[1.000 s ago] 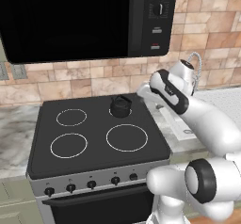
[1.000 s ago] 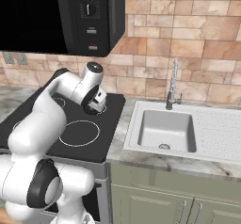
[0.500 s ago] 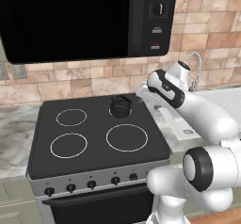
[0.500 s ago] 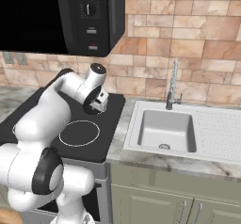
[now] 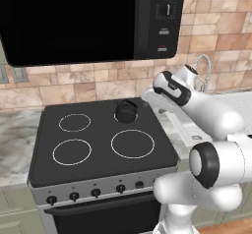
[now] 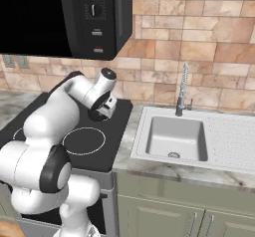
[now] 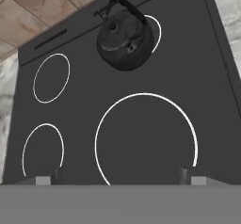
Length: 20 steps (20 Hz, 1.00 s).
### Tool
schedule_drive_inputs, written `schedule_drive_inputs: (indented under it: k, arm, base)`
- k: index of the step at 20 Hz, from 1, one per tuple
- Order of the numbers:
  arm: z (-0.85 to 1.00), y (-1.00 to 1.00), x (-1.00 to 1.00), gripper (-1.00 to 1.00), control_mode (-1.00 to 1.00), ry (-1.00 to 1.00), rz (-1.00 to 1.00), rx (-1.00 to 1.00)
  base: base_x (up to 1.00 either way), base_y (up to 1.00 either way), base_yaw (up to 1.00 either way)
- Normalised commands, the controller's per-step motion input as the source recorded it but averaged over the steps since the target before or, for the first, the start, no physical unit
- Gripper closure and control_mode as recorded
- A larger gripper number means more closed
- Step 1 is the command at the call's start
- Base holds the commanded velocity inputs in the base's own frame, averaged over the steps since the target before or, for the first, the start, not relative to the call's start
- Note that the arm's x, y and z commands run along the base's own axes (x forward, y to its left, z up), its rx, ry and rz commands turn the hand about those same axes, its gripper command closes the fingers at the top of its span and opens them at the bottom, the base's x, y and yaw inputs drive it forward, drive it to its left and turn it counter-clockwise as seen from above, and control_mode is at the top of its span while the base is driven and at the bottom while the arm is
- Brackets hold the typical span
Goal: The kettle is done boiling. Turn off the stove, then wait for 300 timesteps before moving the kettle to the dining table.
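Sitting on the rear right ring burner of the black flat glass cooktop (image 5: 98,144), the small squat black kettle (image 5: 126,111) is untouched. Over the last second the arm has clearly shifted, its elbow rising; the gripper (image 7: 121,175) hovers above the cooktop, jaws apart and empty.

Tan-pink stone tile backsplash (image 6: 199,61) across rear wall. Black microwave (image 5: 88,19) mounted overhead. Steel sink (image 6: 177,139) with coiled faucet (image 6: 182,89) set in veined marble table (image 6: 199,169). Pale green cabinets (image 6: 164,211) below. Outlet plates (image 5: 15,74) at left.
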Motion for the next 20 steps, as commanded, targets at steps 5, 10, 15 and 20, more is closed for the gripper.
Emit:
schedule_drive_inputs:
  k: [5, 10, 15, 20]
  arm:
    - [0.00, 0.00, 0.28, -1.00, -1.00, 0.00, 0.07, 0.02]
    - [-0.06, 0.00, 0.24, -1.00, -1.00, -0.01, 0.08, 0.02]
    - [-0.12, 0.00, 0.21, -1.00, -1.00, -0.02, 0.08, 0.02]
    - [-0.18, 0.00, 0.13, -1.00, -1.00, -0.04, 0.07, 0.02]
  base:
    - [0.00, 0.00, 0.00]
    - [0.00, 0.00, 0.00]
    - [0.00, 0.00, 0.00]
    - [0.00, 0.00, 0.00]
